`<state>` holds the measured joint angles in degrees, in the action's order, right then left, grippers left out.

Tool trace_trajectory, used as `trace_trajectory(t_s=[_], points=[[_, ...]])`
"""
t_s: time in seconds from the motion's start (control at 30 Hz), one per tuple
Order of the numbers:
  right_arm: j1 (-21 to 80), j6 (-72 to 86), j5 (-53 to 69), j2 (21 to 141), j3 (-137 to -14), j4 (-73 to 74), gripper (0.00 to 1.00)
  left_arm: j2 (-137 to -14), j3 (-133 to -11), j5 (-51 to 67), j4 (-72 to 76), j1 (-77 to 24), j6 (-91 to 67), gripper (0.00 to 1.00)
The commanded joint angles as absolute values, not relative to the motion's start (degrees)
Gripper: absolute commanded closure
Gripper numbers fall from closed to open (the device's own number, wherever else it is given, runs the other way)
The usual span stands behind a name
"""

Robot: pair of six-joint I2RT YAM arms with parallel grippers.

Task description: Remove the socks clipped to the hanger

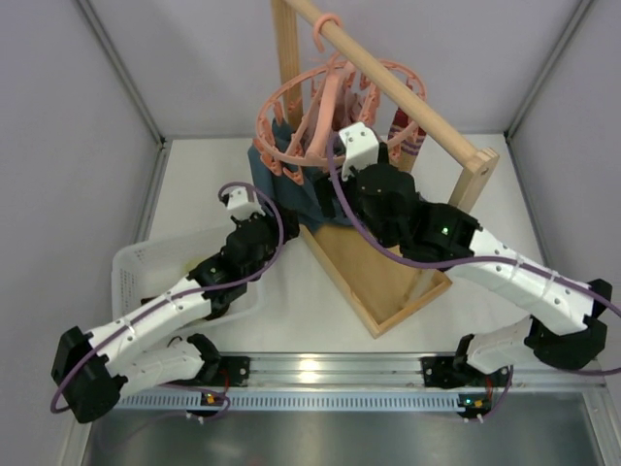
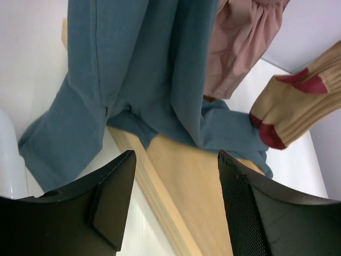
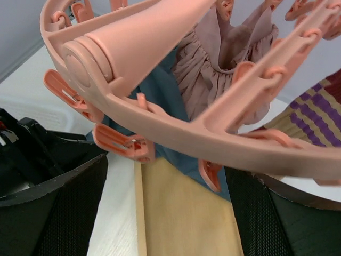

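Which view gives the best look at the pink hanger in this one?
Top external: it shows the hanger whole, with its single ring, spokes and hook over the wooden rod. The right wrist view shows only a close stretch of ring and a few clips. The left wrist view shows none of it.

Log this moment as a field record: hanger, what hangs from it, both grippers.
hanger: salmon-pink ring of pegs, hooked over the wooden rack
hanging: blue-grey cloth, dusty-pink garment, cream socks with red toes and purple stripes
left gripper: open, empty, facing the blue-grey cloth
right gripper: open, empty, at the hanger's ring
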<state>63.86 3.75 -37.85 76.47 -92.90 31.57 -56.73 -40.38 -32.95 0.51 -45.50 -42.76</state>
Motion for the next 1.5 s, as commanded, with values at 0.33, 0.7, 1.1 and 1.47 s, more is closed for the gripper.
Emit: trace_trajectory(t_s=[0.33,0.7,1.1,1.47], points=[[63.9,-0.5,-24.6,94.4,-114.1,26.5,0.15,-58.9,-36.2,-42.7,10.9,-45.5,-33.0,0.33],[70.0,-2.2,-9.3,92.3,-112.4,27.3,0.14,-63.1,-36.0,-38.9,13.1,-45.4,-29.9,0.34],[72.0,6.7,-27.2,68.7,-86.7,27.2,0.14,-68.1,-36.0,-32.7,15.1,-45.4,-32.5,0.34],[72.0,10.5,-10.8,53.7,-81.0,24.3,0.14,-77.4,-42.6,-24.4,26.4,-52.2,-23.6,0.35]])
